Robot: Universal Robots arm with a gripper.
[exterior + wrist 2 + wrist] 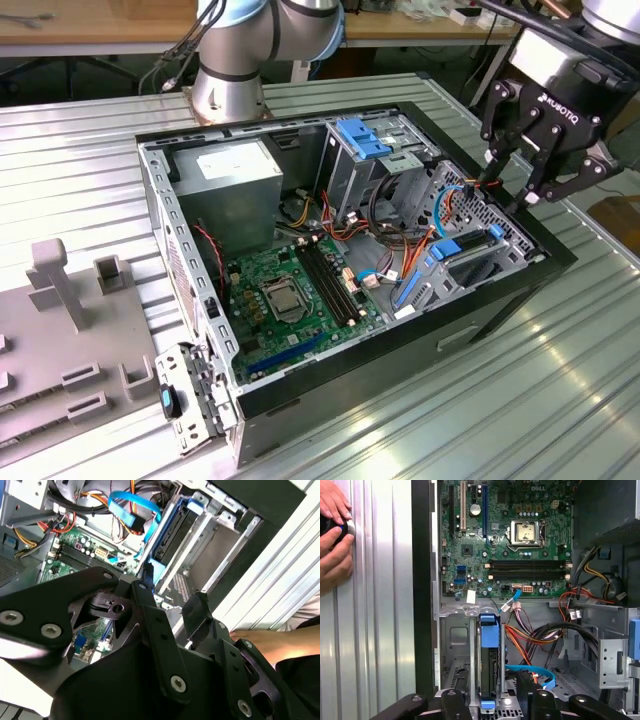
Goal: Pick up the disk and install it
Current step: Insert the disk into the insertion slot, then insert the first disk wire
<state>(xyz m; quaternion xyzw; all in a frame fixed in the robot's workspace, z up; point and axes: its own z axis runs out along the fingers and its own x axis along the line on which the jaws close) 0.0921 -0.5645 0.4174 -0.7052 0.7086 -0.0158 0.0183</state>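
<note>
The disk (pixel 489 666) stands on edge in the drive cage at the front corner of the open computer case, its dark body framed by bright blue rails. The exterior view shows the disk (pixel 470 255) low in the case's right end. My gripper (pixel 503 190) hangs just above that cage, open, with nothing between its black fingers. In the first wrist view the gripper (pixel 489 692) straddles the disk's near end, one finger on each side and apart from it. The second wrist view has the disk (pixel 172 535) beyond the spread fingers (pixel 150 597).
The case holds a green motherboard (pixel 290 295), a grey power-supply box (pixel 235 185), a blue latch (pixel 362 138) and orange and blue cables (pixel 530 645). A person's hand (pixel 332 530) rests on the ribbed metal table beside the case. A grey fixture (pixel 60 320) lies at the exterior view's left.
</note>
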